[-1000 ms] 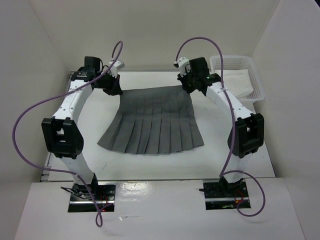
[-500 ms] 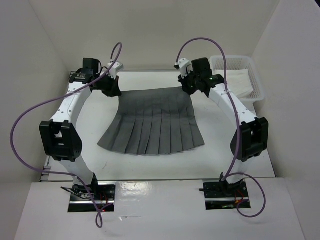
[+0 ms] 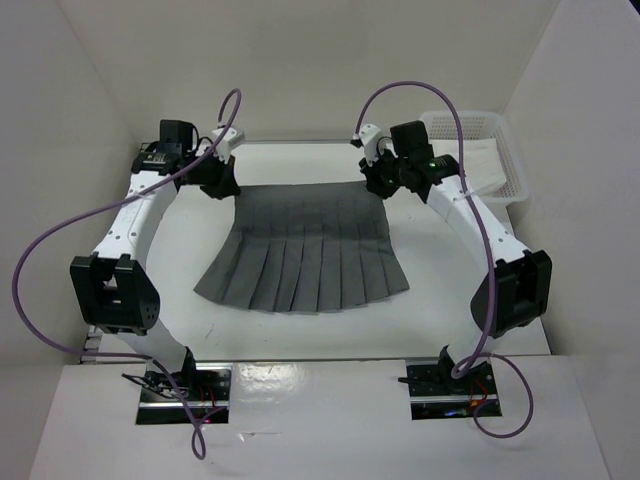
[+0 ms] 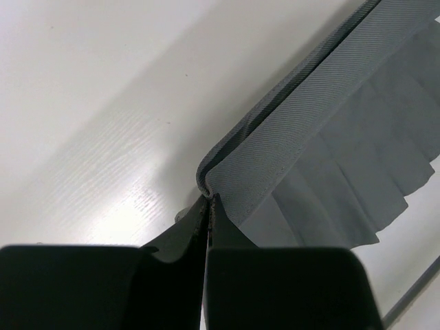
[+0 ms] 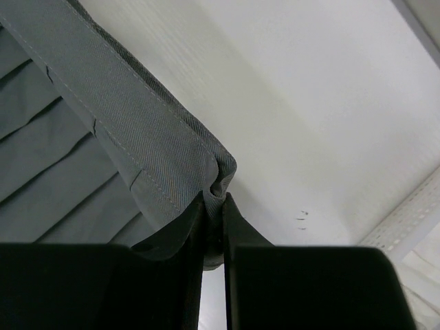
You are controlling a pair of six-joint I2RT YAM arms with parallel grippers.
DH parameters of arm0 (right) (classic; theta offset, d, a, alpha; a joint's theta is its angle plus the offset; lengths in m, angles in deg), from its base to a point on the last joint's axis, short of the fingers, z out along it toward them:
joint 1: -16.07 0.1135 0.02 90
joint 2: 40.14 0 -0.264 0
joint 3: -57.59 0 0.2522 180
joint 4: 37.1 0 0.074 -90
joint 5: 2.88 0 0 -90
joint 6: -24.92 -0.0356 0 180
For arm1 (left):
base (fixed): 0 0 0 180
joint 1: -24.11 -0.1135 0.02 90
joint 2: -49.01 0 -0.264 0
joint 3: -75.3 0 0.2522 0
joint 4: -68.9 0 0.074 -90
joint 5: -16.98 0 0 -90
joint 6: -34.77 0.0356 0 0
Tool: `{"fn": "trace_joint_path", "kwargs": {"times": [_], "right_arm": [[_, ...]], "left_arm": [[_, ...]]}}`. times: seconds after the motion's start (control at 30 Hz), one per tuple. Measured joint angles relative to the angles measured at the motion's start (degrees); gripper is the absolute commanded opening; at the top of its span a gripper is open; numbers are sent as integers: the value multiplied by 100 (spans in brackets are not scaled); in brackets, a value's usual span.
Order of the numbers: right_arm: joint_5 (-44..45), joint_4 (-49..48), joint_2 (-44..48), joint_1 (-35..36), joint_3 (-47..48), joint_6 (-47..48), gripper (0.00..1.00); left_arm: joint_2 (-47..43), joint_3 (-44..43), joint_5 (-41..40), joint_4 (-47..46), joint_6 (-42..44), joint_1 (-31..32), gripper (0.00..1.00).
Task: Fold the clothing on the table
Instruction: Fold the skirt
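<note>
The clothing, a grey pleated skirt (image 3: 305, 245), lies fanned out on the white table (image 3: 455, 300) with its waistband at the far side and its hem toward me. My left gripper (image 3: 224, 188) is shut on the waistband's left corner (image 4: 227, 165), which bunches just above the tips of the left gripper (image 4: 208, 199). My right gripper (image 3: 379, 187) is shut on the waistband's right corner (image 5: 216, 180), with a fold of fabric pinched in the right gripper (image 5: 214, 201). Pleats (image 4: 357, 158) run away beneath the band.
A white mesh basket (image 3: 508, 150) holding a white cloth (image 3: 478, 160) stands at the far right, close behind my right wrist. Its side is perforated. White walls enclose the table on three sides.
Both arms' elbows have swung outward and toward the near edge. The grippers have stayed shut on the waistband corners, and the skirt has hardly shifted.
</note>
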Motion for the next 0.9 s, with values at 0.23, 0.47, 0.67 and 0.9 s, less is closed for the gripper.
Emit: {"fn": "trace_joint_path", "kwargs": {"times": [0.23, 0.47, 0.67, 0.9], "right_arm": [[-155, 72, 181, 2, -304, 66, 0], [-389, 243, 452, 2, -396, 164, 0], [-590, 579, 610, 103, -503, 350, 0], [-857, 1434, 728, 538, -691, 782, 0]], "left_arm": [[-332, 343, 26, 85, 24, 2, 0], [-767, 841, 28, 98, 76, 2, 0], [-1088, 1281, 22, 138, 164, 0, 0], [-1569, 1722, -114, 437, 354, -61, 0]]}}
